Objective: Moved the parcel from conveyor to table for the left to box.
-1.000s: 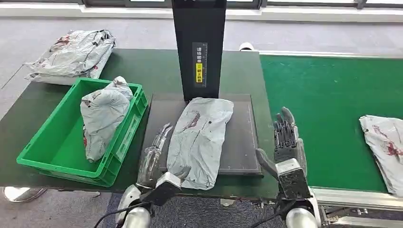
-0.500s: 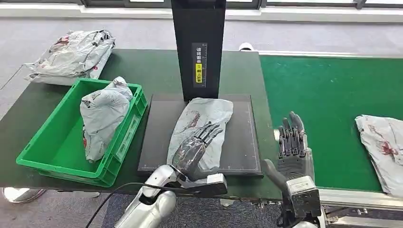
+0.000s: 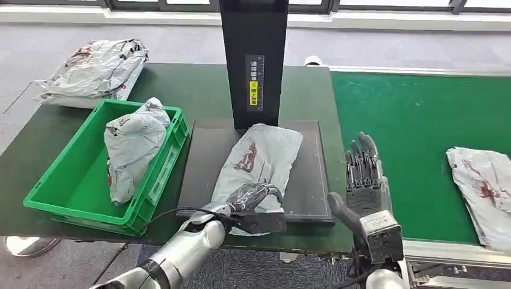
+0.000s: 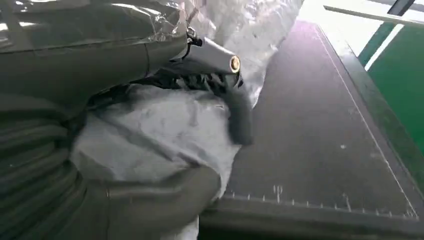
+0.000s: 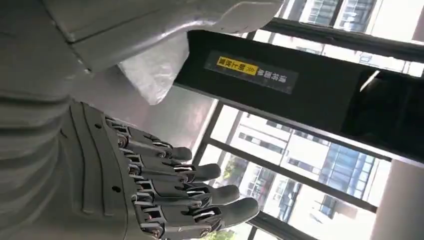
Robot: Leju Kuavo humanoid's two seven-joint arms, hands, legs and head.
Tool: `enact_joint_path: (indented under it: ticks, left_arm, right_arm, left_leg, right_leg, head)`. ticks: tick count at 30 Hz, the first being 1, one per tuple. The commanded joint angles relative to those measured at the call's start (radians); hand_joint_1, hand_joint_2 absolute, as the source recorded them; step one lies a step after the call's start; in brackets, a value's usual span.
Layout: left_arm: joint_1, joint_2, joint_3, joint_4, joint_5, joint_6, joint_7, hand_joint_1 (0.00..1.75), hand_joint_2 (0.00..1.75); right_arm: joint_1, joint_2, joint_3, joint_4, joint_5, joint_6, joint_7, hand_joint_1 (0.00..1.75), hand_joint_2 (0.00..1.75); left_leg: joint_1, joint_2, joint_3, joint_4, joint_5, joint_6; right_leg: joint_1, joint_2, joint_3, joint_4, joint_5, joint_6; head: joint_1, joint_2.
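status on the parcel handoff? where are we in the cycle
Done: the parcel is off the conveyor and lies on the black pad on the table. In hand: the left hand has its fingers curled over the parcel's near end. Left: lifting it into the green box, which already holds one bag. The right hand is open, empty; another parcel waits on the conveyor.

Four lots of grey plastic mailing parcels are showing: one parcel (image 3: pixel 260 158) lying on the dark mat (image 3: pixel 310 180), one parcel in the crate (image 3: pixel 131 146), one parcel on the conveyor (image 3: pixel 482 189), and one heap of parcels (image 3: pixel 93 71) sitting at the counter's (image 3: pixel 187 90) far left corner, its number not clear. One green crate (image 3: pixel 66 195) is standing there. One black post (image 3: pixel 253 60) is rising behind the mat. Two hands are showing: the left hand (image 3: pixel 252 195) and the right hand (image 3: pixel 364 177).
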Motion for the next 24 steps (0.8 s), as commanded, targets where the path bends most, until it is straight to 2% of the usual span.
enact_joint_path:
  ticks: [1,4,8,10,13,15,18,19,24]
  left_arm:
    - [-0.038,0.023,-0.027,0.187,-0.001,-0.028,0.017,1.75,1.75]
    - [-0.048,0.026,-0.028,0.170,-0.008,0.023,0.022,1.75,1.75]
    - [-0.054,0.025,-0.029,0.167,-0.009,0.021,0.021,1.75,1.75]
    - [-0.050,0.025,0.014,0.101,0.030,0.125,-0.028,1.75,1.75]
    - [-0.019,0.073,0.060,-0.186,0.025,0.331,-0.028,1.75,1.75]
    - [0.065,0.117,0.107,-0.509,0.028,0.376,0.027,1.75,1.75]
    - [0.151,0.151,0.167,-0.808,-0.075,0.460,0.084,1.75,1.75]
    - [0.167,0.156,0.187,-0.863,-0.093,0.479,0.094,1.75,1.75]
    - [0.193,0.159,0.263,-0.934,-0.133,0.587,0.082,1.75,1.75]
  right_arm:
    - [-0.047,-0.001,0.027,0.065,-0.006,0.000,0.012,0.00,1.75]
    - [-0.035,-0.003,0.021,0.054,-0.006,-0.002,0.013,0.00,1.75]
    - [-0.029,-0.005,0.020,0.051,-0.006,-0.002,0.013,0.00,1.75]
    - [-0.011,0.001,0.009,0.031,-0.001,-0.012,0.017,0.00,1.75]
    - [0.050,0.005,-0.012,-0.020,0.014,-0.035,0.014,0.00,1.75]
    - [0.093,0.011,-0.027,-0.060,0.035,-0.035,0.017,0.00,1.75]
    - [0.118,0.022,-0.036,-0.079,0.042,-0.042,0.015,0.00,1.75]
    - [0.117,0.022,-0.036,-0.076,0.042,-0.044,0.015,0.00,1.75]
    - [0.097,0.012,-0.033,-0.046,0.042,-0.054,0.015,0.00,1.75]
  left_leg:
    - [0.000,0.006,0.003,-0.002,0.000,0.000]
    - [0.001,0.009,0.000,-0.004,0.000,0.000]
    - [0.001,0.007,0.003,-0.003,-0.003,0.000]
    - [0.000,0.007,0.004,-0.003,-0.004,0.000]
    - [0.001,0.005,0.006,-0.002,-0.003,-0.001]
    - [0.001,0.006,0.010,-0.002,-0.003,-0.002]
    - [0.001,0.007,0.008,-0.001,-0.003,-0.003]
    - [0.001,0.004,0.006,0.000,-0.003,-0.003]
    - [0.002,0.010,0.007,-0.002,-0.005,-0.004]
  right_leg:
    - [0.001,0.002,0.003,-0.002,0.001,-0.001]
    - [0.002,0.002,0.006,-0.004,0.002,-0.003]
    - [0.003,0.000,0.011,-0.004,-0.001,-0.003]
    - [0.003,0.001,0.011,-0.003,-0.002,-0.003]
    - [0.003,-0.001,0.010,-0.002,-0.002,-0.003]
    - [0.004,-0.002,0.009,-0.002,-0.002,-0.004]
    - [0.004,-0.001,0.005,0.000,-0.003,-0.004]
    - [0.004,-0.001,0.004,0.001,-0.003,-0.004]
    - [0.004,0.004,0.003,0.000,-0.003,-0.004]
  head:
    - [0.000,0.000]
    - [0.000,0.000]
    - [0.000,0.000]
    - [0.000,0.000]
    - [0.000,0.000]
    - [0.000,0.000]
    - [0.000,0.000]
    - [0.000,0.000]
    - [0.000,0.000]
